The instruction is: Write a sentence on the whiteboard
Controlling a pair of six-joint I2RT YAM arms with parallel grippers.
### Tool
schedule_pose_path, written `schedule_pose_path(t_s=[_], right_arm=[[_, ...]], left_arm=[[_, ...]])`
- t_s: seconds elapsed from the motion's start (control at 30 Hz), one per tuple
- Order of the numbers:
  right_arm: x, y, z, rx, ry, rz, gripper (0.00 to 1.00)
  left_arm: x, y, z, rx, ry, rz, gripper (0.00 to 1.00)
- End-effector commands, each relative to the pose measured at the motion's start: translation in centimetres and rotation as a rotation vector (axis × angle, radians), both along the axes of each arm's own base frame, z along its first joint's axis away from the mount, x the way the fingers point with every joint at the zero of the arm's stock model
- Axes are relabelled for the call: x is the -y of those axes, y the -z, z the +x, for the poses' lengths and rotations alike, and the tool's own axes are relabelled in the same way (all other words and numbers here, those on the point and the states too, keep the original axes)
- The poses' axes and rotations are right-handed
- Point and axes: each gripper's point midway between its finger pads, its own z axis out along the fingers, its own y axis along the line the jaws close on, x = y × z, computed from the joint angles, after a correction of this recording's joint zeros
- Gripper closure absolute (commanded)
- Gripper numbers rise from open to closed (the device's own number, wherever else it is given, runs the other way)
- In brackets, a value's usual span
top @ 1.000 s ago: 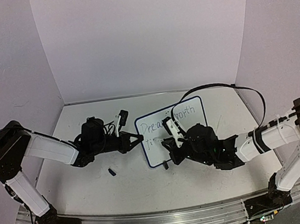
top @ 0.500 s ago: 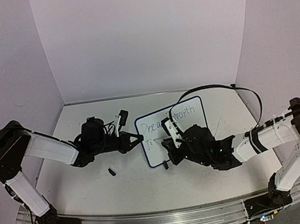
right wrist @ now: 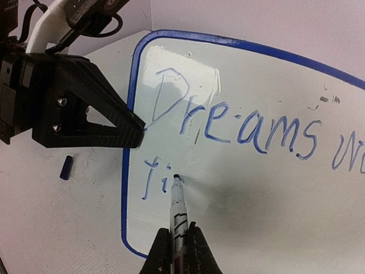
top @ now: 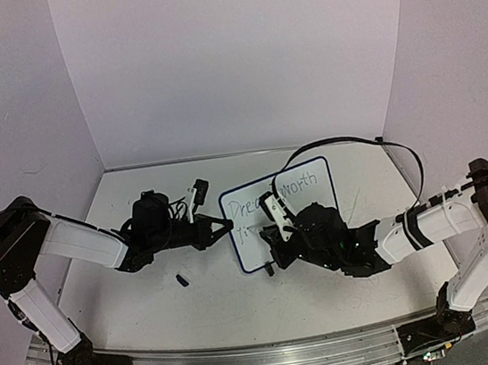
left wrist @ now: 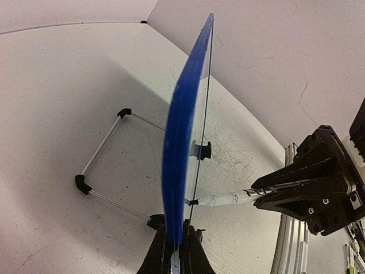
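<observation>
The whiteboard [top: 304, 194] with its blue rim stands tilted at mid-table. My left gripper [top: 225, 226] is shut on its left rim, seen edge-on as a blue band [left wrist: 179, 142] between the jaws [left wrist: 177, 240]. The sentence [right wrist: 239, 123] in blue reads "Dreams worth" on the top line, with "fi" [right wrist: 151, 180] below. My right gripper [right wrist: 179, 240] is shut on a white marker [right wrist: 179, 208], whose tip touches the board just right of "fi". That marker [left wrist: 228, 199] also shows meeting the board face in the left wrist view.
A small dark marker cap [top: 182, 281] lies on the scuffed tabletop left of the board, also seen as a blue cap [right wrist: 66, 168]. The board's wire stand [left wrist: 100, 157] with black feet rests behind it. White walls enclose the table on three sides.
The right arm has shifted slightly left along the board's lower line with the marker. The left arm and the board have not moved.
</observation>
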Motion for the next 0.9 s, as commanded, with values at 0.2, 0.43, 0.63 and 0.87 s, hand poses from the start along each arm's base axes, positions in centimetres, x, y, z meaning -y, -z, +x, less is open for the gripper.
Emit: schedule_pose_path(t_s=[0.2,0.43,0.63,0.87], right_arm=[[0.5,1.0,-0.6,-0.048,0.0,-0.005,1.0],[1.1,0.7,-0.3,-0.039,0.031,-0.007,1.0],[1.0,-0.2,0.5,-0.007,0.068,0.004,1.0],[1.1,-1.3,1.1,0.02,0.1,0.023,1.0]], left_arm=[[-0.2,-0.8,0.6,0.047,-0.021,0.01,1.0],[-0.2,-0.7,0.6,0.043,-0.02,0.011,1.0],[-0.2,-0.8,0.6,0.044,-0.019,0.01,1.0],[-0.3,-0.8,0.5,0.045,-0.021,0.01,1.0]])
